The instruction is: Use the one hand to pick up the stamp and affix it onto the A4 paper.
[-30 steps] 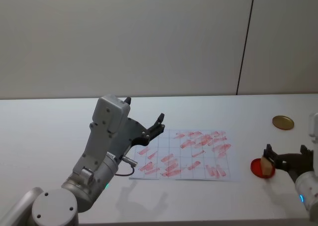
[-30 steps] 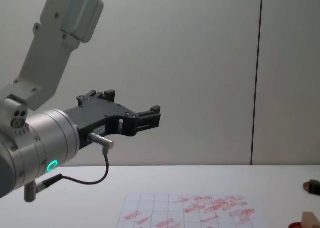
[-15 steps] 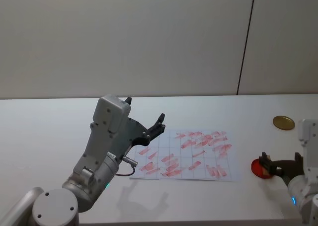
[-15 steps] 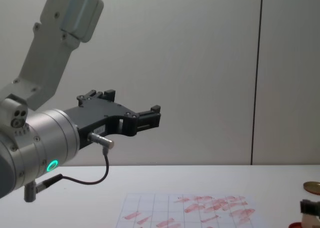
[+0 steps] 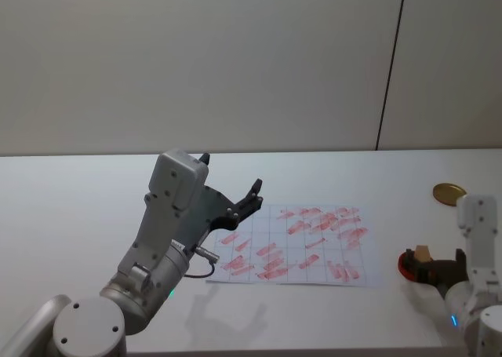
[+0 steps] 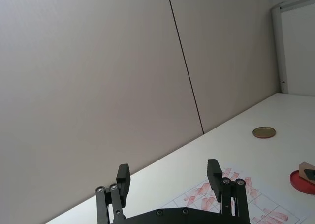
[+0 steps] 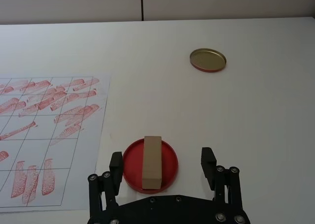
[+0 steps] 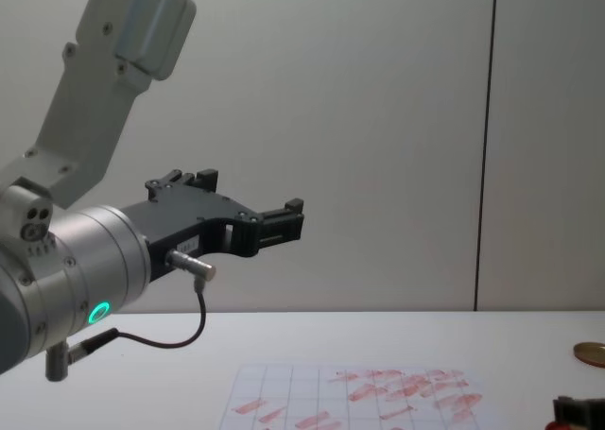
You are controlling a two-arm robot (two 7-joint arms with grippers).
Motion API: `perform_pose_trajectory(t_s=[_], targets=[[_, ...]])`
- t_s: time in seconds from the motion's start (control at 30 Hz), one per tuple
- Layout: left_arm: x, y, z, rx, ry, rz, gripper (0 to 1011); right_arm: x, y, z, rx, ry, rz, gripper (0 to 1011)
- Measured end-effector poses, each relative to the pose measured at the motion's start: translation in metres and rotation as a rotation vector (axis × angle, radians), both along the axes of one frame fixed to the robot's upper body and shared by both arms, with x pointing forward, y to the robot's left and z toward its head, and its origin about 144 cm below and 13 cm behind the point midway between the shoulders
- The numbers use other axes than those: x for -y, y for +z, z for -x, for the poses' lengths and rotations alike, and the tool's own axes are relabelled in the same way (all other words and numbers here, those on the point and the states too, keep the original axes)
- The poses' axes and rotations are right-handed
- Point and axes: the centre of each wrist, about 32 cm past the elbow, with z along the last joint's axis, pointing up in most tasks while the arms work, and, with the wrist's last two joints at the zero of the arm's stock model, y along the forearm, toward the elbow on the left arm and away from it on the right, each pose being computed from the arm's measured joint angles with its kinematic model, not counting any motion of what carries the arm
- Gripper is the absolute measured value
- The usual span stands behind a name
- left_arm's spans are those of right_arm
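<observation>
One A4 paper lies flat on the smooth white desk, a thin sheet printed with a faint square grid and covered in many smeared red oblong marks. Just beside the paper's right edge sits one red round ink pad, a shallow dish with a raised rim. On it rests the single stamp, a small pale tan, wood-like rectangular block lying lengthwise across the pad's middle.

The right gripper hangs low over the desk on that same side of the paper. Its two black, blocky fingers are spread wide, one on either side of the pad, clear of the stamp.

Farther from the paper, beyond the pad, lies one brass-coloured round lid, flat and shiny.

The left gripper is raised above the paper's left side, its two black fingers apart and holding nothing.
</observation>
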Motion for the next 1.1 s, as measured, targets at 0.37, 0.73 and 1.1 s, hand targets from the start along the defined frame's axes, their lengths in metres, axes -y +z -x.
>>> perform_pose_trajectory(t_s=[0.37,0.73,1.1], targets=[[0.0000,0.0000,0.0000,0.000,0.000,0.000,993,-0.0033,-0.0043,-0.0043,-0.020,0.015,-0.004,731],[0.0000,0.0000,0.0000,0.000,0.000,0.000,993,-0.0061,-0.0063,-0.0074,-0.046,0.020,-0.006,390],[0.0000,0.0000,0.0000,0.000,0.000,0.000,993,-0.0073,-0.0074,-0.0088,-0.062,0.015,-0.010,217]])
